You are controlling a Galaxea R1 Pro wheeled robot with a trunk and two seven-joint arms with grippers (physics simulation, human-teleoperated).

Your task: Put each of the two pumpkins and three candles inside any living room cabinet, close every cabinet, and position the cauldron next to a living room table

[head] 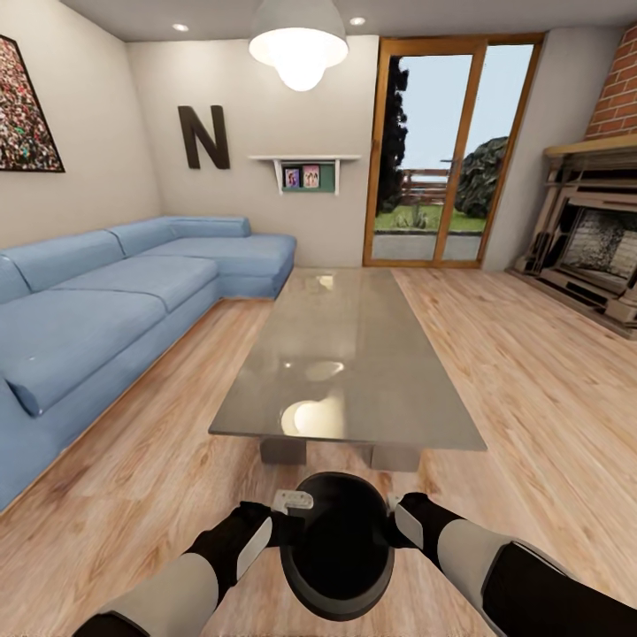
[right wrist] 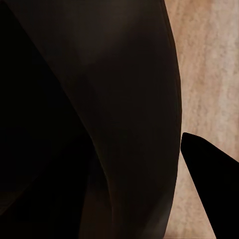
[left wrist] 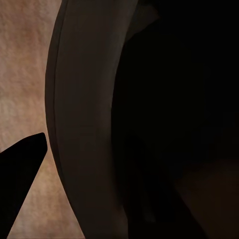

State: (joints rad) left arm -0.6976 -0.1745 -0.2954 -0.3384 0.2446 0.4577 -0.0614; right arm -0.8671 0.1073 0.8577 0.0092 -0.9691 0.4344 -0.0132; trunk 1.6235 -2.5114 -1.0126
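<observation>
1. The cauldron (head: 338,547), glossy black with a wide mouth, sits at the lower centre of the head view, held between both arms above the wooden floor (head: 531,389).
2. The left gripper (head: 285,524) clamps the cauldron's rim at the left side of the pot; in the left wrist view one dark finger (left wrist: 20,179) lies outside the curved wall of the cauldron (left wrist: 84,124).
3. The right gripper (head: 395,522) pinches the rim on the opposite side; the right wrist view shows a dark fingertip (right wrist: 209,174) outside the wall of the cauldron (right wrist: 124,99), with floor beyond.
4. The bench (head: 354,354), a long low coffee table with a glossy grey top, stretches through the middle of the frame, its near edge just above the cauldron.
5. A blue sofa (head: 106,310) fills the left side, a glass door (head: 451,150) stands at the upper centre-right, and a fireplace (head: 602,239) sits at the right edge.
</observation>
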